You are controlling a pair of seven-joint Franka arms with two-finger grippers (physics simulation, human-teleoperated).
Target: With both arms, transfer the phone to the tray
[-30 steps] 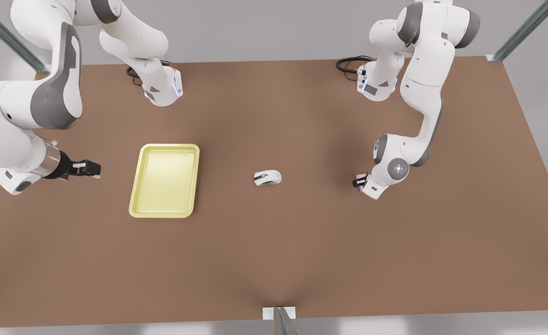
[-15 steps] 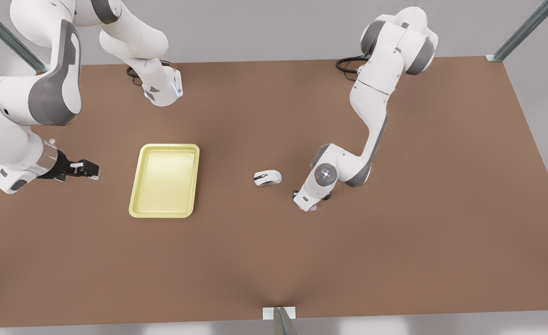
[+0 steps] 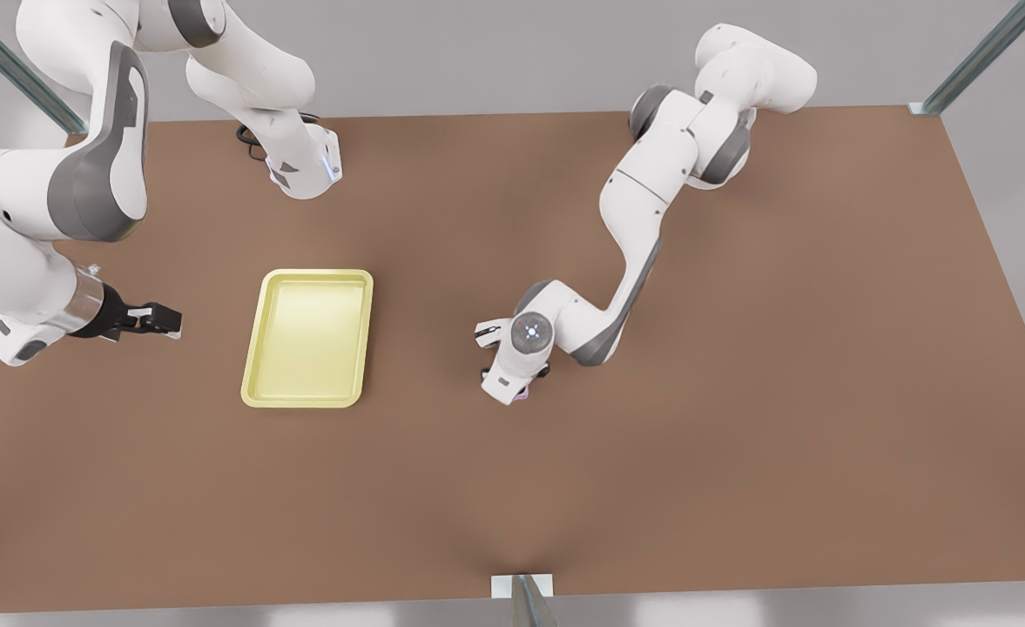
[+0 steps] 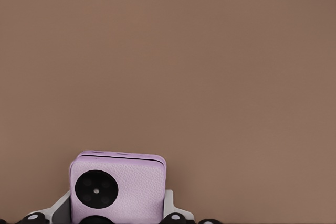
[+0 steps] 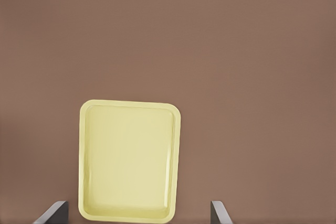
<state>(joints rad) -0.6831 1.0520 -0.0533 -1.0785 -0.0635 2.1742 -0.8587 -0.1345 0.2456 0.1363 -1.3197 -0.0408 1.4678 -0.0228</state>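
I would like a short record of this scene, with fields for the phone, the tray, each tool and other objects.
phone: pale pink phone, held in the left tool
left tool: left tool, shut on the phone, near the table's middle, beside the mouse
right tool: right tool, open, waiting beside the tray
tray: yellow tray, nothing in it
other: white mouse, partly hidden by the left arm

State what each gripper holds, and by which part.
The left gripper holds the phone by its lower end. The right gripper, beside the tray, is open and holds nothing.
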